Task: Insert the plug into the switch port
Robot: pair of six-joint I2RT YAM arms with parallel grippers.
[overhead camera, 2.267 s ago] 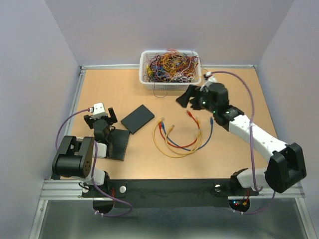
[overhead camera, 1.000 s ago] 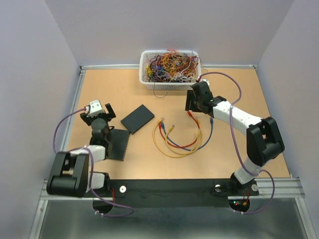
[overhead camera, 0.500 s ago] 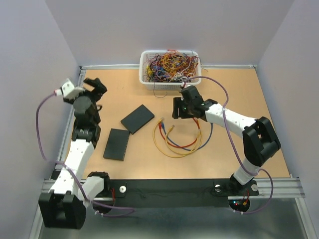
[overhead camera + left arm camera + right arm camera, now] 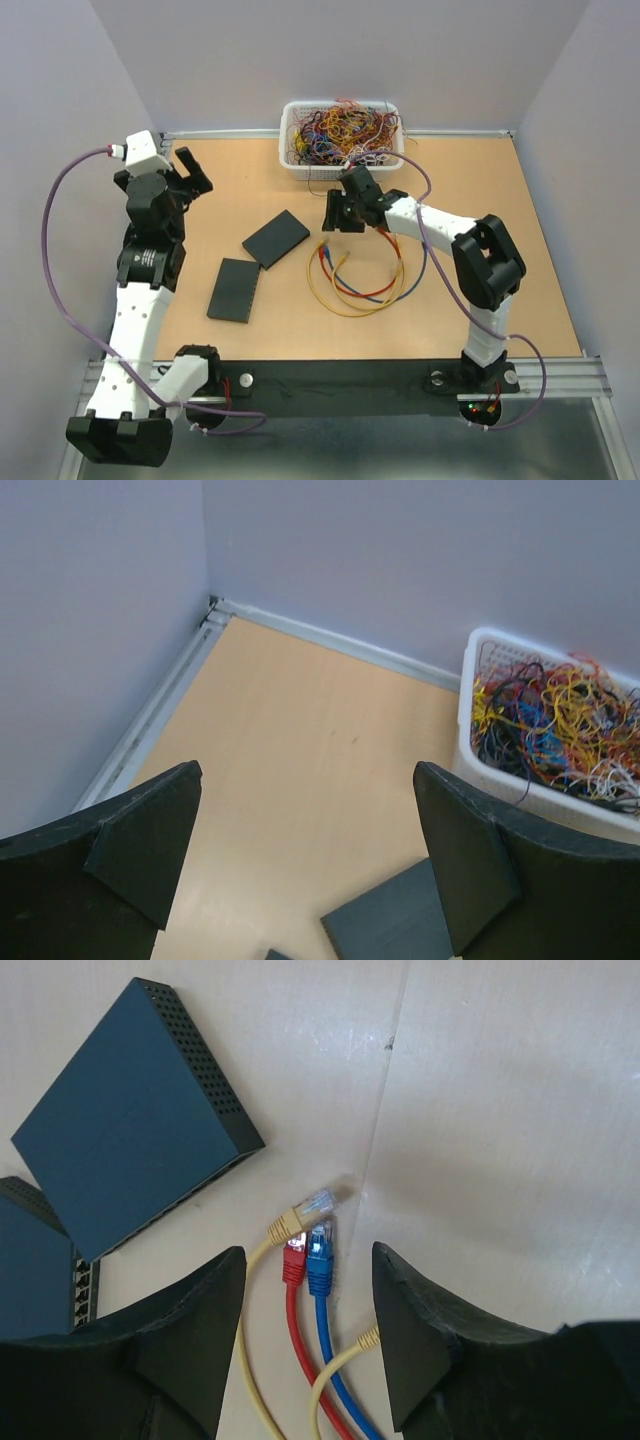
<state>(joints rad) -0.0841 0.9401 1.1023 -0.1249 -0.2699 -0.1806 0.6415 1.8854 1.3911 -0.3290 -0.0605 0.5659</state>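
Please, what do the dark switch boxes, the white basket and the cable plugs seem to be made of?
Switch boxes: probably matte dark plastic or painted metal; dull flat top, vent holes along the side.
Basket: white moulded plastic, judging by its slotted walls.
Plugs: clear glossy plastic tips, coloured boots behind.

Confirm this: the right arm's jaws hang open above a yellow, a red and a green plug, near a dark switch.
One thing is wrong: the third is a blue plug, not green. The right wrist view shows it beside the red plug and the yellow plug. The rest stands: the right gripper hangs, jaws open, above them, near the dark switch.
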